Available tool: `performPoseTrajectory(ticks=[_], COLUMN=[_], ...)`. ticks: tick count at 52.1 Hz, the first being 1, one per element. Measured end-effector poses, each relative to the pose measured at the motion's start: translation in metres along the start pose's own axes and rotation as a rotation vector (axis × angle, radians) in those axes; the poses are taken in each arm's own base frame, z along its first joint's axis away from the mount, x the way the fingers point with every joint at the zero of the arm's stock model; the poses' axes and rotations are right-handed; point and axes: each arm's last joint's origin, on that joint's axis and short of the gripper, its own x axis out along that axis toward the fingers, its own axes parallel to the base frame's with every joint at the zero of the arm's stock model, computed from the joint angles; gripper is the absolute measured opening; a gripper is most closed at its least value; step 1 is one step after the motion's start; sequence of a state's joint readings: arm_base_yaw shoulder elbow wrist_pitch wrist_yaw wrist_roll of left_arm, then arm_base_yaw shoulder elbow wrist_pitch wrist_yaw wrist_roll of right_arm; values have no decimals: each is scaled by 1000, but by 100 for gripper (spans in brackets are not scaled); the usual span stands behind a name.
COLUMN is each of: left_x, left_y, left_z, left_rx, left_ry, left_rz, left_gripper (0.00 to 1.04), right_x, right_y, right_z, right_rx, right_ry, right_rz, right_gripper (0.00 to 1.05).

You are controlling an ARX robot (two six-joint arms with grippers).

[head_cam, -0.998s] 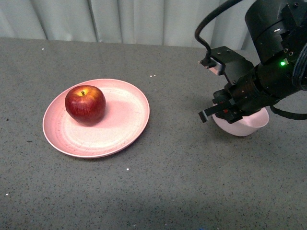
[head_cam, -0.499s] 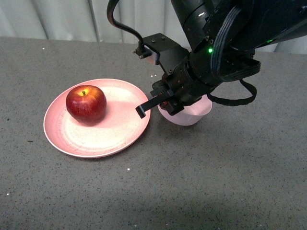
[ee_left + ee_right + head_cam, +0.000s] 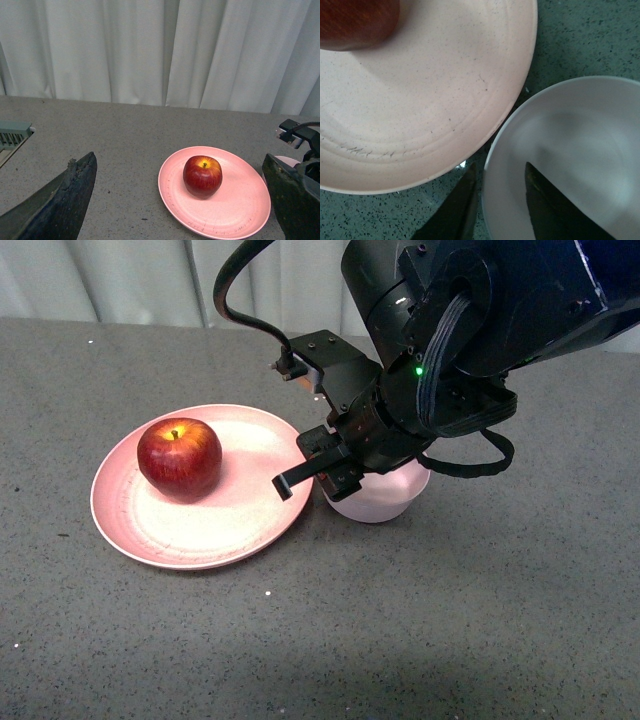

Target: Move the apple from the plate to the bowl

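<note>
Red apple [image 3: 179, 455] untouched on plate [image 3: 230, 510], frame left; transfer not started; right gripper [image 3: 499, 172] releases bowl [image 3: 385, 495] rim beside plate; left gripper [image 3: 177, 162] spread wide.

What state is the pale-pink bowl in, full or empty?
Empty: the bowl is bare inside but for one of the right gripper's fingers; the apple sits on the plate.
</note>
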State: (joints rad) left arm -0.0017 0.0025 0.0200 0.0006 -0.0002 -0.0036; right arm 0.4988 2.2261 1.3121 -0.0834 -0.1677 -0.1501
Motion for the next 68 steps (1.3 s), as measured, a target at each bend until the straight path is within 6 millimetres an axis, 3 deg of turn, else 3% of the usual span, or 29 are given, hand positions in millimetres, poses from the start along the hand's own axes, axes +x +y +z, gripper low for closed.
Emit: performPoseTrajectory(ticks=[9,19,23,42,51,54,59,68], left_x=[0,0,0,0,0,0,0,0], left_y=[0,0,0,0,0,0,0,0], left_z=[0,0,0,0,0,0,0,0], left_rx=[0,0,0,0,0,0,0,0], left_ry=[0,0,0,0,0,0,0,0], left_rz=[0,0,0,0,0,-1,2,0], left_gripper=[98,98,98,98,98,98,98,98], right_x=[-20,-82,-104,-173,-185,-190,-213,-225], right_y=[-7,-18,-21,-37,-26,-22,-18,-11], right_z=[-4,-4,-16,-97,-135,-150,-160,-180], right_rx=[40,64,56,218,350,339,316,307], right_ry=[-107,-354,-430,-622,-568,-723,-932,-934], right_rz=[3,-75,-116,-504,-403,-582,-679,-679], right_gripper=[63,97,95,95,95,82,61,27])
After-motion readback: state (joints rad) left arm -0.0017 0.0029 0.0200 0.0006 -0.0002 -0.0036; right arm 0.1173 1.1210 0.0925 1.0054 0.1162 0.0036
